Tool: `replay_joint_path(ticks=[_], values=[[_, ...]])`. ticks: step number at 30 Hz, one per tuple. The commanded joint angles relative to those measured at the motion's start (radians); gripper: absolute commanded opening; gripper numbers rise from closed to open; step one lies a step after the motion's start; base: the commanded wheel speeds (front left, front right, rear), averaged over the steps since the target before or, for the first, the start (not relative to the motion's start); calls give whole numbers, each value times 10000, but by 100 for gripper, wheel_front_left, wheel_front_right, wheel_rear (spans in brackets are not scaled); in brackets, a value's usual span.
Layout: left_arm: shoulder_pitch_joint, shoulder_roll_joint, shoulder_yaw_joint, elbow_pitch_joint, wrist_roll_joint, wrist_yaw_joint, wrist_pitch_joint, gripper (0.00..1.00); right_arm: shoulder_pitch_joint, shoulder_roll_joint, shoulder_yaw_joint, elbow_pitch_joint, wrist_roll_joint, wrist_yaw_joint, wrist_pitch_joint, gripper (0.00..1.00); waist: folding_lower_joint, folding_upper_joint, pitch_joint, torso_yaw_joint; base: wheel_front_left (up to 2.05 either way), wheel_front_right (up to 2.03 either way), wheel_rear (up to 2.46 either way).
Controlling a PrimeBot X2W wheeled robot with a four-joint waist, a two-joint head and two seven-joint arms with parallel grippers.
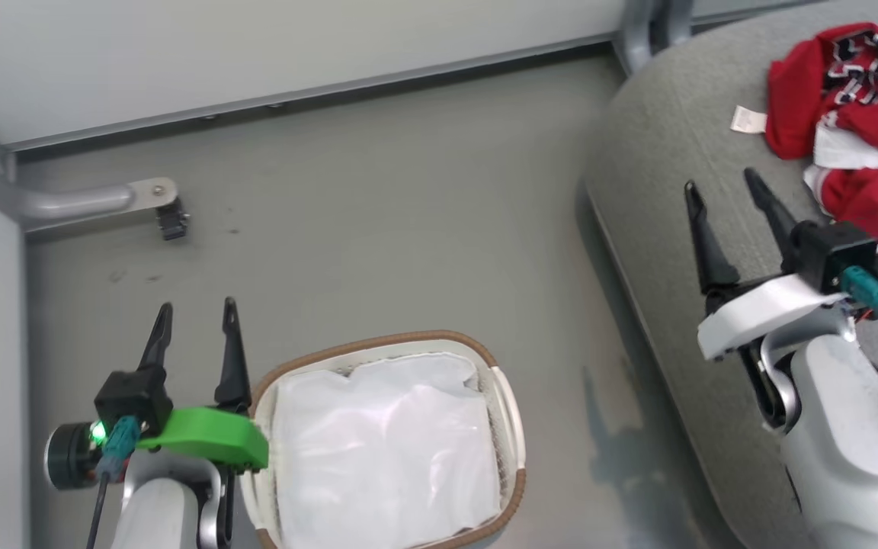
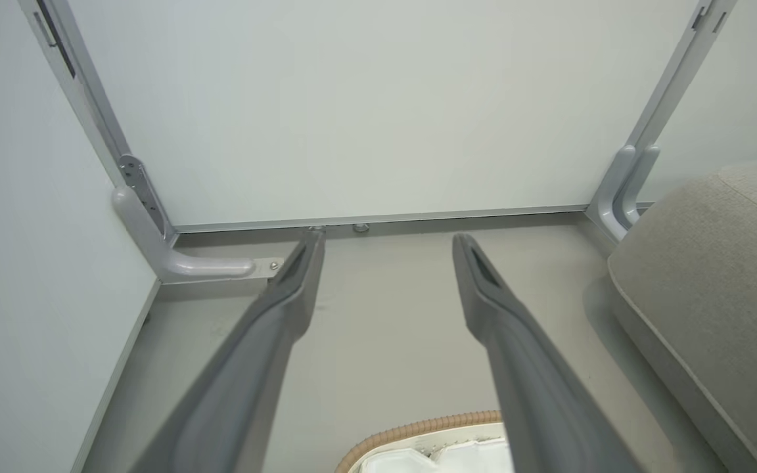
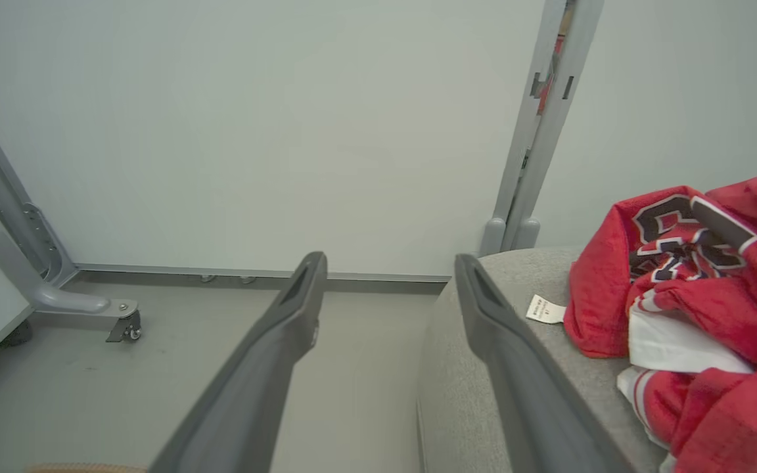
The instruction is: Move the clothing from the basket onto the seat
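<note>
The red clothing (image 1: 858,114) with white trim and a black-and-white print lies bunched on the grey seat (image 1: 660,152) at the upper right; in the right wrist view the clothing (image 3: 700,289) sits right of my fingers, its white tag (image 3: 545,309) on the seat (image 3: 457,368). My right gripper (image 1: 722,183) hovers open over the seat's left part, left of the clothing, holding nothing. The white basket (image 1: 511,427) with its brown rim stands on the floor at the bottom centre, showing just its white cloth liner (image 1: 386,450). Beside the basket's left rim, my left gripper (image 1: 197,309) is open and holds nothing.
Grey floor (image 1: 378,213) spreads between basket and seat. A pale wall panel (image 1: 256,53) runs along the back, with a grey metal foot and caster (image 1: 161,202) at the left and a grey post (image 1: 648,27) by the seat's corner.
</note>
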Motion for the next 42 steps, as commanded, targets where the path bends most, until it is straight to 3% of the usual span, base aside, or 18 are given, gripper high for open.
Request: replay_joint_path(ticks=[1, 10, 27, 28, 31, 42], values=[[248, 4, 163, 40, 100, 70, -2, 100, 235, -8, 65, 56, -28, -14, -24, 100, 1, 0, -636, 777, 0, 0, 0], [1083, -4, 994, -100, 259, 3, -4, 100, 1220, 436, -2, -5, 55, -14, -23, 100, 1, 0, -1199, 1129, 0, 0, 0], [2586, -1, 756, -442, -282, -285, -4, 100, 3107, 720, -20, -109, 194, -14, -23, 100, 1, 0, -2181, 1251, 0, 0, 0], [2436, -13, 753, -396, -219, -274, 4, 0, 2963, 739, -16, -88, 140, 0, 1, 0, 1, 0, -2167, 1234, 0, 0, 0], [2477, -48, 755, -117, -209, -272, 6, 0, 3151, 834, -2, 188, 134, 0, 25, 0, 1, 0, -2173, 1238, 0, 0, 0], [2212, -41, 946, -222, -2293, -366, 615, 0, 3197, 883, -328, -73, 2197, -1, 616, 0, 1, 0, -2190, 1254, 0, 0, 0]])
